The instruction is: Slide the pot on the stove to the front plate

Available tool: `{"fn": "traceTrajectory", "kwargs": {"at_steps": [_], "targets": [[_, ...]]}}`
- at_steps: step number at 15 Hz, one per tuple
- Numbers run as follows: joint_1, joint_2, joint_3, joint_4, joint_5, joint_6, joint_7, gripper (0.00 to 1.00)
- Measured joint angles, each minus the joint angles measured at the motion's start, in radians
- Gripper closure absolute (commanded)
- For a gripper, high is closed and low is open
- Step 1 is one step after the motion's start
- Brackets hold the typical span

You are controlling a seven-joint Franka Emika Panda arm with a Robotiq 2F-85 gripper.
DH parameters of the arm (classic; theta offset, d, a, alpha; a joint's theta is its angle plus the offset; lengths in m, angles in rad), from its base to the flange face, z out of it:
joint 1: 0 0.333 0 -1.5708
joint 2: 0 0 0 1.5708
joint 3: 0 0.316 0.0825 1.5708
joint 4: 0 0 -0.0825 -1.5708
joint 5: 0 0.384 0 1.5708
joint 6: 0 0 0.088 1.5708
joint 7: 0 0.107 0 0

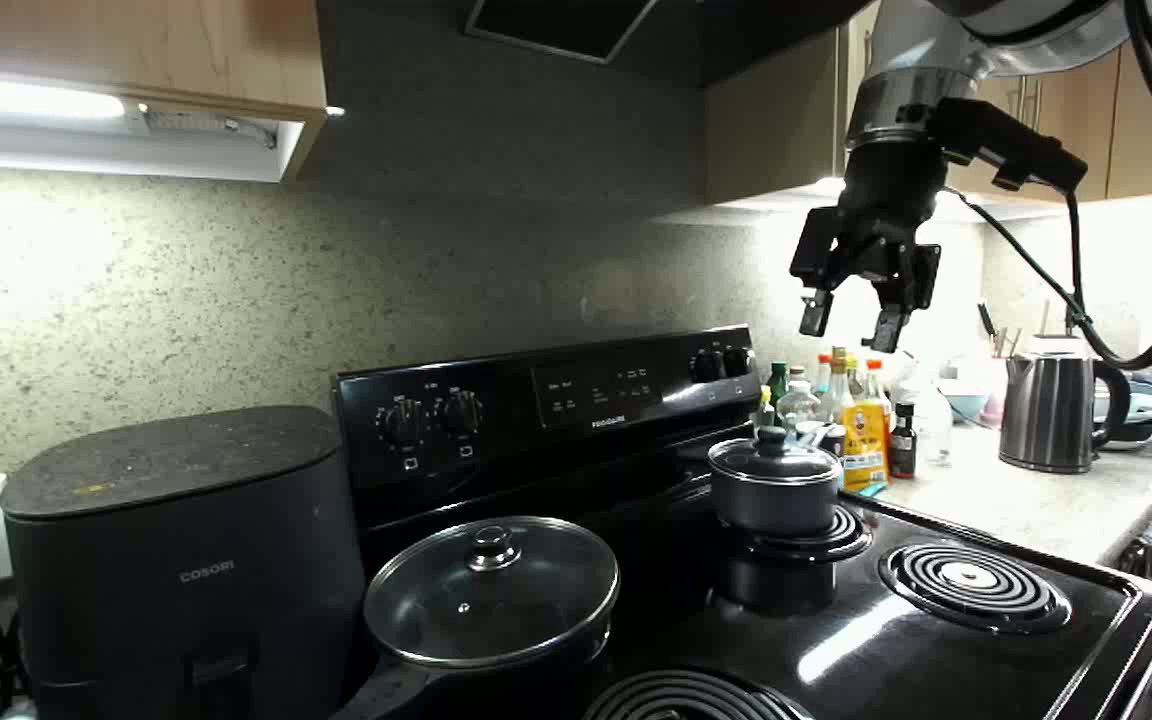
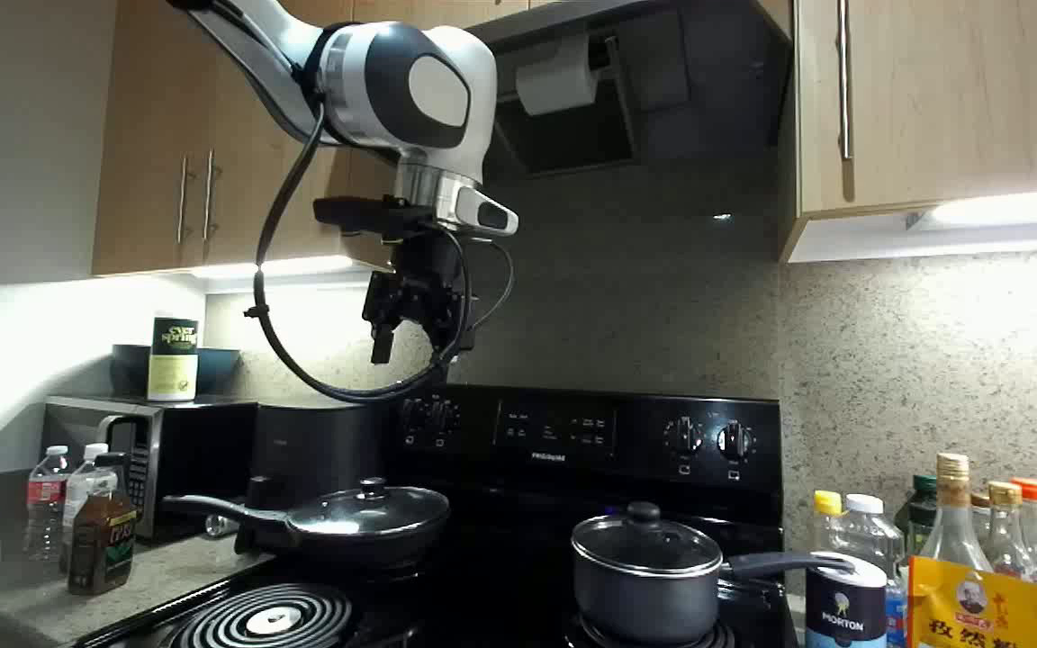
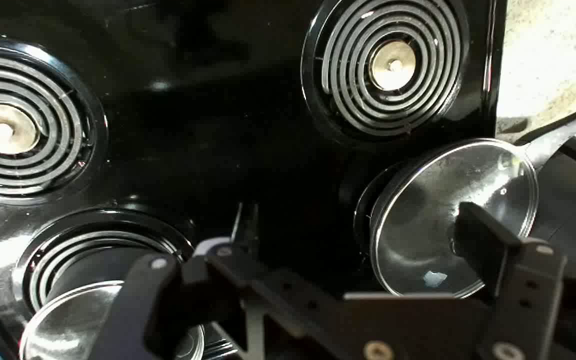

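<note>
I see the gripper hanging spread above the stove, well apart from the lidded pot, which sits on a rear coil.

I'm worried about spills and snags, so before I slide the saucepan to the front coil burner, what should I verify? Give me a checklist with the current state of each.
1. Saucepan covered: ok, its lid is on.
2. Front coil burner ahead of it bare: ok, nothing stands on it.
3. Gripper open: ok, fingers apart.
4. Gripper at the saucepan: not ok, it hangs well above the stove, touching nothing.
5. Saucepan handle free of the MORTON canister: cannot tell, they overlap in an exterior view.
6. Heat off: cannot tell, settings on the control knobs are too small to read.
</note>
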Motion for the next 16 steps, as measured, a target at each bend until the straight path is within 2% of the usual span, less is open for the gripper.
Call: {"fn": "traceTrajectory", "kwargs": {"at_steps": [12, 16], "targets": [[0.0, 0.001, 0.003, 0.0, 0.0, 0.0, 0.0, 0.0], [0.007, 0.061, 0.068, 0.03, -0.012, 0.003, -0.003, 0.0]]}}
